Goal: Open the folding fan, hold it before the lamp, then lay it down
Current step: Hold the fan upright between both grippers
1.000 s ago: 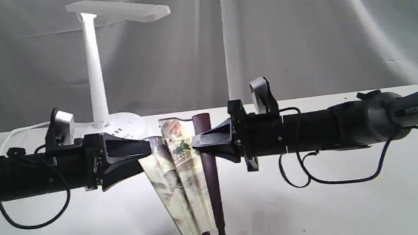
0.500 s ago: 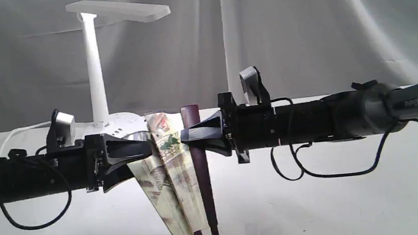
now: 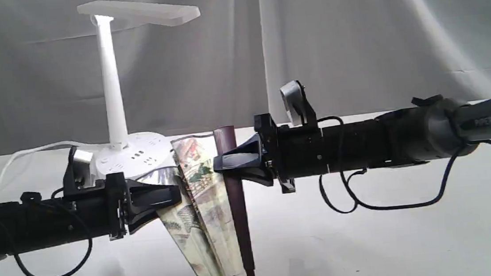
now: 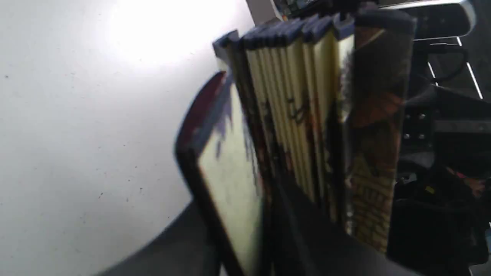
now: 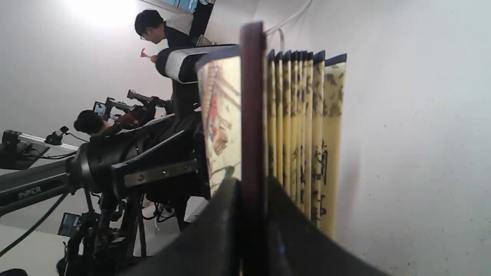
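The folding fan (image 3: 204,204) hangs upright above the table, only slightly spread, its painted cream pleats bunched between two maroon guards. My left gripper (image 3: 175,196) is shut on the fan's left guard and outer pleats. My right gripper (image 3: 223,163) is shut on the right maroon guard (image 3: 230,166). In the left wrist view the fan (image 4: 291,126) stands in the middle and right of centre as packed pleats. The right wrist view shows the guard (image 5: 252,115) pinched between the jaws, with the pleats beside it. The white lamp (image 3: 111,78) stands behind the left gripper, its round socket base (image 3: 134,156) just behind the fan.
The lamp's white cord (image 3: 29,154) runs left along the white table (image 3: 370,242). A grey cloth backdrop (image 3: 352,35) hangs behind. Black cables (image 3: 366,203) droop under the right arm. People and equipment (image 5: 115,115) show beyond the left arm in the right wrist view.
The left gripper has dropped lower and the right gripper has shifted left and slightly up. The fan moved left with them and its left pleats are pulled down a little.
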`<action>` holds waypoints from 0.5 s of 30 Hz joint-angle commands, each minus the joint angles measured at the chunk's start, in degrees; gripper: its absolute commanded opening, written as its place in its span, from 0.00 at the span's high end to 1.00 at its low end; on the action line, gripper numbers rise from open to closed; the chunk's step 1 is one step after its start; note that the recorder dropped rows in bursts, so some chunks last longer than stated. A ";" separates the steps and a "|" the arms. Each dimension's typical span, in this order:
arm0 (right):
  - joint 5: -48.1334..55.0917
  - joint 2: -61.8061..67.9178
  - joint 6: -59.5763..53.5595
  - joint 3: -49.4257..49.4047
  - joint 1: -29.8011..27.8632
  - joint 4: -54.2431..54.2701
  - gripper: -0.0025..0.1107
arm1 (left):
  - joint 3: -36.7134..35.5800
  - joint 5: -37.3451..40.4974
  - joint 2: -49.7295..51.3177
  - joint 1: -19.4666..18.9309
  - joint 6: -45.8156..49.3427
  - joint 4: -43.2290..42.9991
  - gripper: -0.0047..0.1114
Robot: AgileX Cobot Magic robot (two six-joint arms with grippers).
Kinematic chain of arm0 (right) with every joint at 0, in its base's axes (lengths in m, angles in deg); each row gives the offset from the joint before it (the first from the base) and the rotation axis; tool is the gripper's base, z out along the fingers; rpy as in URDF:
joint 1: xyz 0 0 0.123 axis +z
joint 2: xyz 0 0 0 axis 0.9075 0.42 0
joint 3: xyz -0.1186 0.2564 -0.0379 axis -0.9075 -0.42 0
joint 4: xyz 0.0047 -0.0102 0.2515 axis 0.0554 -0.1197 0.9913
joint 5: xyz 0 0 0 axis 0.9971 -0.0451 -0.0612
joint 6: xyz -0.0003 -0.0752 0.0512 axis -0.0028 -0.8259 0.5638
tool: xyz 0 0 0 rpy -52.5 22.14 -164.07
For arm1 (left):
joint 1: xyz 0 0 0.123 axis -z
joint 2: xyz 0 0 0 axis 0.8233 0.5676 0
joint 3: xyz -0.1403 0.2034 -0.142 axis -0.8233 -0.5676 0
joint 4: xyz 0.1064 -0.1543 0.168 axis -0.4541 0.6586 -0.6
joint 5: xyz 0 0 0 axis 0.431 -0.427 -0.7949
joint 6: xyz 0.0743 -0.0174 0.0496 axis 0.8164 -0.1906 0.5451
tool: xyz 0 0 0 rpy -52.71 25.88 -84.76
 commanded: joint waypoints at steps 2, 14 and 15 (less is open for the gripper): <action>2.27 -0.82 -0.35 0.28 0.51 1.86 0.98 | -0.03 -1.75 0.05 0.07 0.56 -0.61 0.89; 2.27 -0.82 -0.79 0.28 0.56 1.99 0.98 | -0.03 -1.75 0.19 0.07 0.56 -0.61 0.89; 2.27 -0.82 -0.79 0.28 0.56 1.99 0.98 | -0.03 -1.75 0.19 0.07 0.56 -0.61 0.89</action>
